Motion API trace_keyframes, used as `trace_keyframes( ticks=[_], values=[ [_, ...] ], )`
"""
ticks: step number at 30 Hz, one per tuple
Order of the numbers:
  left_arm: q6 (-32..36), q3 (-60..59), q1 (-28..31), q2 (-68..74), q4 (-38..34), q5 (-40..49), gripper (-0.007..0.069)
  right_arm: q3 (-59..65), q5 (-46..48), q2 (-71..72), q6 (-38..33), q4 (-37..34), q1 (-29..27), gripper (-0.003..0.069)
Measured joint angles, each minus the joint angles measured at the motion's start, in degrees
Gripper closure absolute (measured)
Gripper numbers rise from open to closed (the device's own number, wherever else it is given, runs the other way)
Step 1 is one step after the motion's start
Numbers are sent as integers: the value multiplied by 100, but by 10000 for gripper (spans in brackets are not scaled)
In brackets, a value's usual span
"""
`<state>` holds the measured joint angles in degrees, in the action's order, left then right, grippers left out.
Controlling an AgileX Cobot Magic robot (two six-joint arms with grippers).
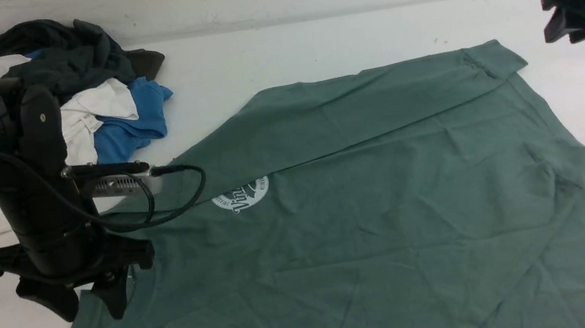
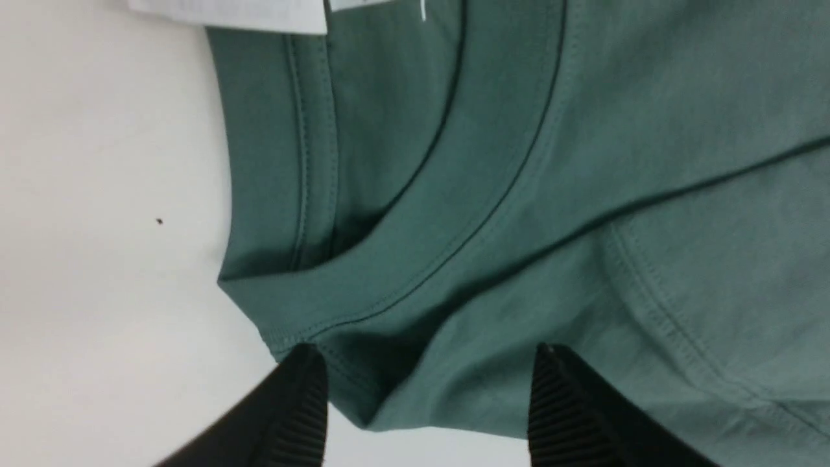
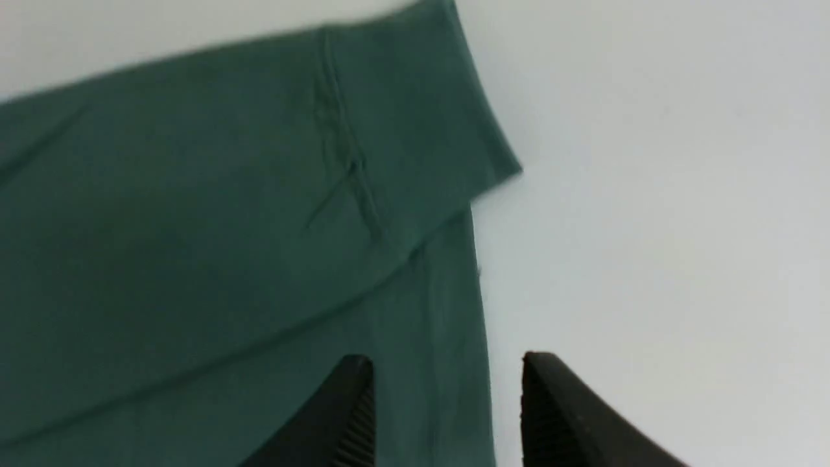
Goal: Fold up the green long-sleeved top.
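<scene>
Sitting at the collar, left end effector (image 1: pixel 94 304) has jaws wide, gripping nothing; right end effector (image 1: pixel 556 21) is raised at far right, jaws apart, empty. Flat on the worktop (image 1: pixel 309 44): green long-sleeved top (image 1: pixel 392 201), one sleeve folded across the body.

Round white chest logo (image 1: pixel 242 195) on green long-sleeved top (image 1: pixel 395 218): script starts "Vin", rest covered by top's own fold; ring lettering unreadable.

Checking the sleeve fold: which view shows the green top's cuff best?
Right wrist view: the cuff lies close up, seam visible. Front view shows it small and distant; left wrist view shows only the collar.
</scene>
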<state>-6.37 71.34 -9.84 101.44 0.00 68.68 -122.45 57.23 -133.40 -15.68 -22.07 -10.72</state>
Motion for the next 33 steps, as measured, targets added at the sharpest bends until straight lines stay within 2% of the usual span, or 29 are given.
trace_keyframes(
  ticks=[6,9,23,26,28,29,31,33],
  values=[
    [-111,70,0,0,0,31,228,-1426,-313,-1334,-214,-190,6,326],
    [-190,70,0,0,0,31,228,-1742,-445,-1734,-235,-258,6,324],
    [-251,70,0,0,0,35,228,-1930,-945,-2157,-401,-908,6,336],
    [-256,70,0,0,0,35,228,-1930,-912,-2171,-419,-936,6,423],
    [-256,70,0,0,0,35,228,-1930,-844,-2171,-433,-935,6,525],
    [-256,70,0,0,0,35,228,-1930,-836,-2171,-433,-935,6,536],
    [-256,70,0,0,0,35,228,-1938,-710,-2146,-433,-845,1,631],
    [-257,70,0,0,0,35,228,-2016,-507,-2104,-416,-655,1,657]
  ],
)
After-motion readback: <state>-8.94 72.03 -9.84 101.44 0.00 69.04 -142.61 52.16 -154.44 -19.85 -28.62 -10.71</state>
